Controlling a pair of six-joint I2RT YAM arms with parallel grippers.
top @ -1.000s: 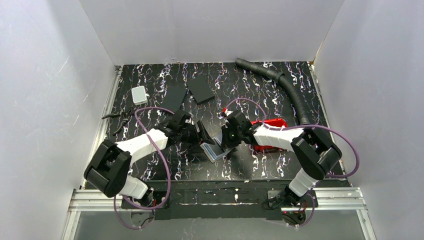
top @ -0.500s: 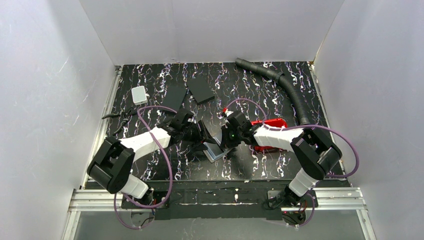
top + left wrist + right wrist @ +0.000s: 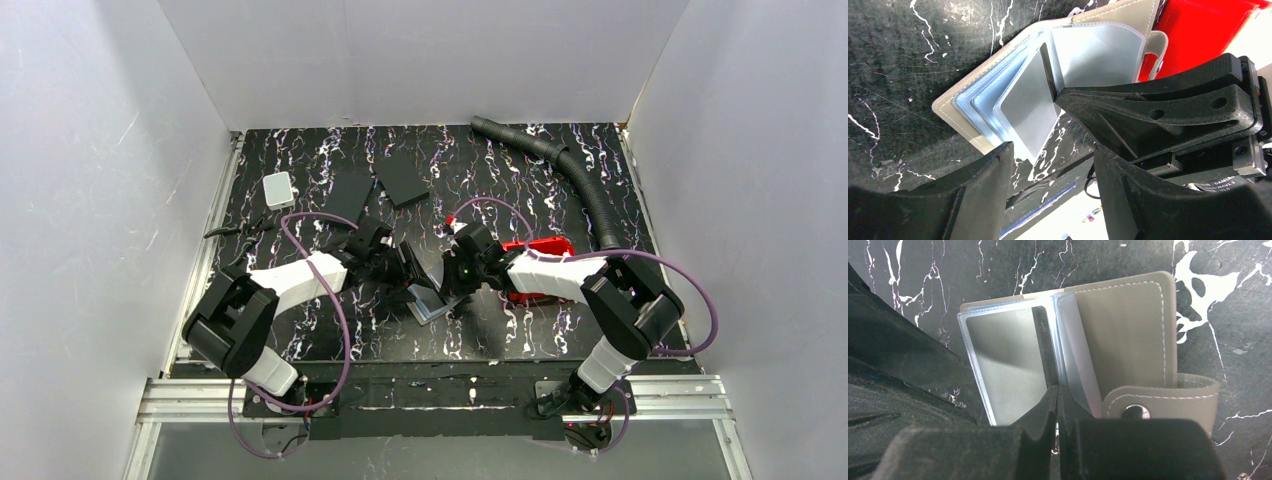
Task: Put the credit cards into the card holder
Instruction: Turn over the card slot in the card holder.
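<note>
White walls [image 3: 420,60] ring a black marbled counter [image 3: 480,170]; the open card holder [image 3: 428,303] lies central. Right gripper [image 3: 1055,390], from 3 o'clock, pinches a sleeve [image 3: 1050,355], probably light, floppy, slick; its stitched cover [image 3: 1128,330] seems the firmer hold. Left gripper [image 3: 1050,155], 9 o'clock, spread, empty.

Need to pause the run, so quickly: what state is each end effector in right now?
Left end effector: open, holding nothing.
Right end effector: closed, pinching a clear sleeve of the card holder.

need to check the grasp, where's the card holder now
In the top view the card holder lies open between the left gripper and right gripper, just left of the red tray.
</note>
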